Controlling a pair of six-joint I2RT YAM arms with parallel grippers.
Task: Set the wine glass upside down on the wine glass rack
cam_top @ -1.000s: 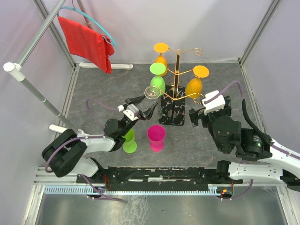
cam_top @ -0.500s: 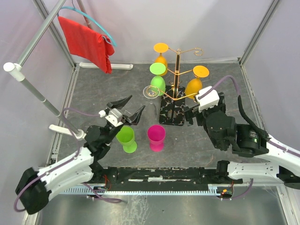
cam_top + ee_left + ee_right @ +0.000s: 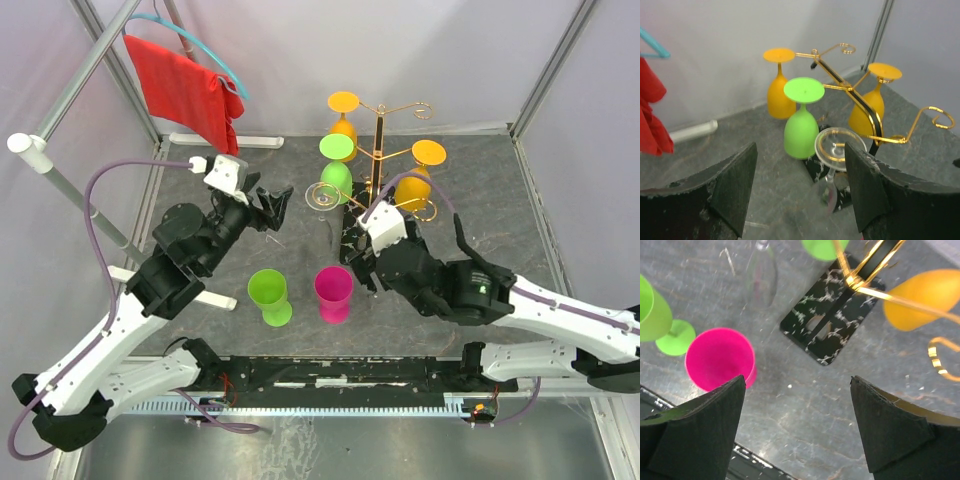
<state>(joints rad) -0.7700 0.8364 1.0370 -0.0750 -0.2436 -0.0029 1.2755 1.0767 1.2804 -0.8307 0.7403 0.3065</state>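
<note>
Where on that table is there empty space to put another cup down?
Barest is the grey tabletop right of the wine glass rack, out to the side wall. A smaller patch lies behind the left hand, by the white tube. The middle is crowded: rack base, pink glass, green glass and the right hand.

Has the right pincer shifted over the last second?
Yes. The right pincer swung left, from right of the rack's marble base to its near-left side, beside the pink glass.

wine glass on wine glass rack, cups before it
</note>
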